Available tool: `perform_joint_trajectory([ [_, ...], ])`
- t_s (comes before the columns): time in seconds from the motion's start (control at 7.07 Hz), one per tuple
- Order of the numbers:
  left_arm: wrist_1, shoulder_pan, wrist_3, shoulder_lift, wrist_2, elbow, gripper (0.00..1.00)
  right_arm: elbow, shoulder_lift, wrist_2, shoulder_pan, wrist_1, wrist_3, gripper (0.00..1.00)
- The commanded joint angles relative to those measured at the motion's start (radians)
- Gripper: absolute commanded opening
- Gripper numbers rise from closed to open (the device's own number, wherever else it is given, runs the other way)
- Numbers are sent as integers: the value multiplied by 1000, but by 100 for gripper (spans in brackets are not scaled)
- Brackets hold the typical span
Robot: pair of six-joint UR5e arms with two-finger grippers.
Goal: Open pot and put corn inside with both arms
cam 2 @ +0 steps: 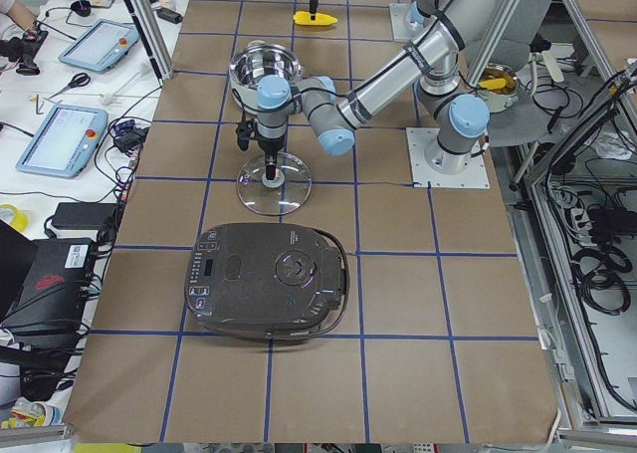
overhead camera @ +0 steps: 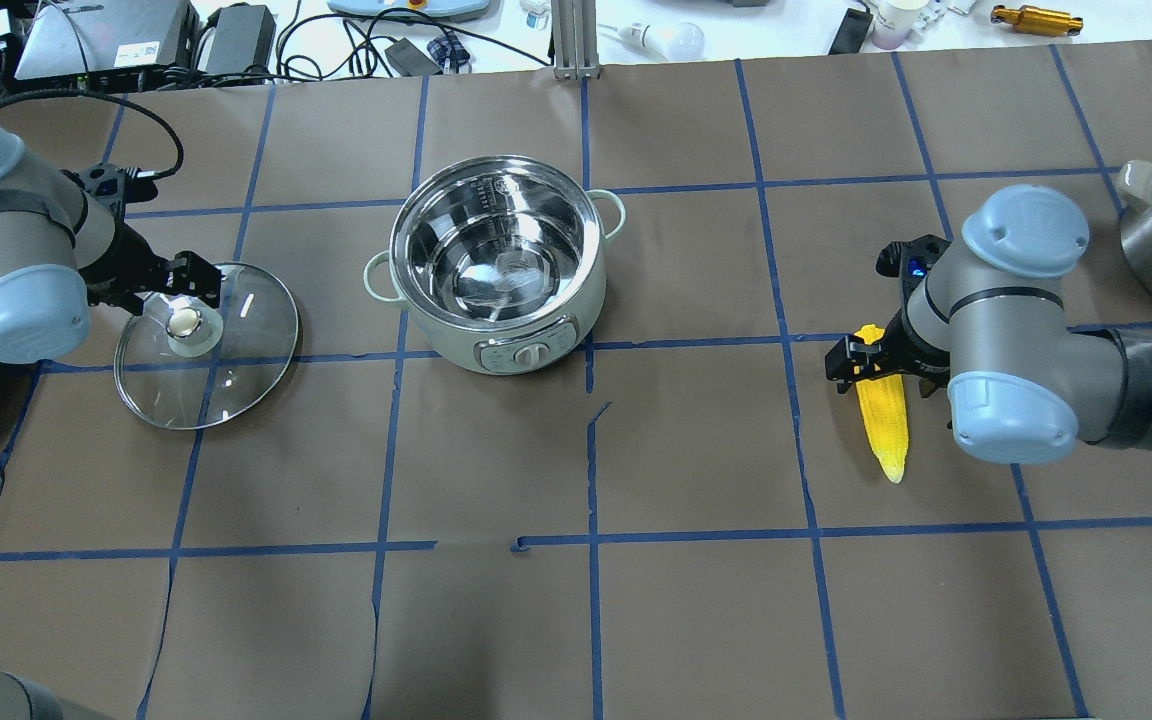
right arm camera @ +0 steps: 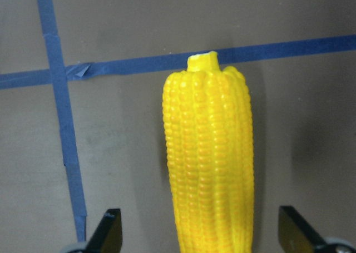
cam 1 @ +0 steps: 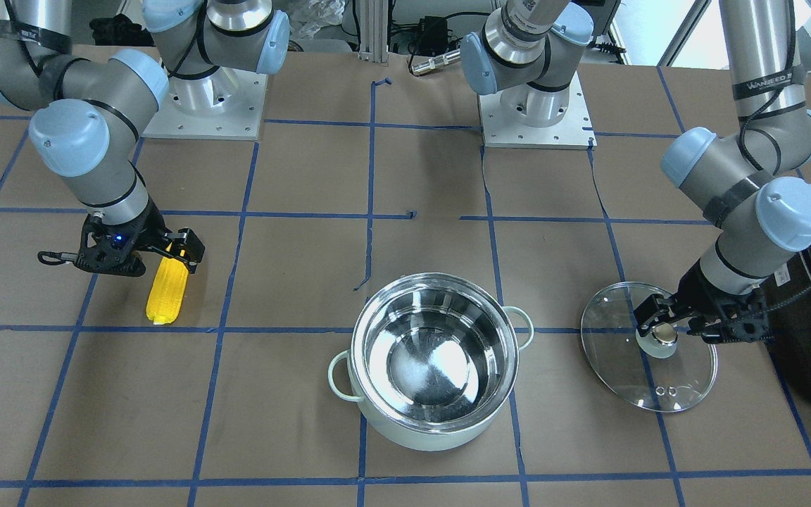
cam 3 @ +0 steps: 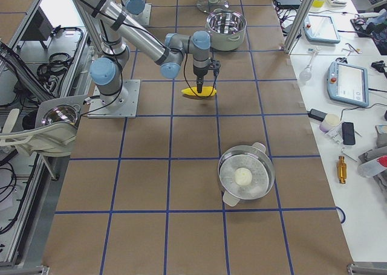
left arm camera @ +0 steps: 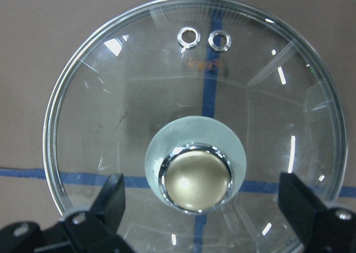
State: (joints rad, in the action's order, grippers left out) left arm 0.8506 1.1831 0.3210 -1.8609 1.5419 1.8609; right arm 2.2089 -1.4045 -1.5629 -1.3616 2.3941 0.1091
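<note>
My left tool [left arm camera: 203,189] is hanging spread wide around the brassy knob [left arm camera: 194,178] of the round glass lid [overhead camera: 226,370] lying flat on the papered desk [overhead camera: 696,450]. My right tool [right arm camera: 200,215] is gaping astride the ribbed yellow corn [right arm camera: 208,153]. Between them, well apart, the steel-lined pot [overhead camera: 436,330] is standing open; a black cooker [cam 2: 269,279] is sitting beyond the lid.

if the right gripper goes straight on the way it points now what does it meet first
The corn, most likely. The right gripper points down, open, with the corn lying on the table between its fingers; whether fingertips reach the table first is unclear.
</note>
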Motion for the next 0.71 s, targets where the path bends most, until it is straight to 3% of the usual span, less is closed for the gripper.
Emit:
perform_joint_trajectory([
  [0.0,274,175,-154,113,12,-166,100,9,32,-8,2,37,6,91],
  [0.14,456,247,-249,170,23,-310,100,11,38,-9,1,37,6,86],
  [0.28,677,292,-323,208,14,-438,100,9,41,-9,2,37,6,68],
  [0.57,749,396,-430,276,21,-470,100,8,41,-14,4,34,10,15],
])
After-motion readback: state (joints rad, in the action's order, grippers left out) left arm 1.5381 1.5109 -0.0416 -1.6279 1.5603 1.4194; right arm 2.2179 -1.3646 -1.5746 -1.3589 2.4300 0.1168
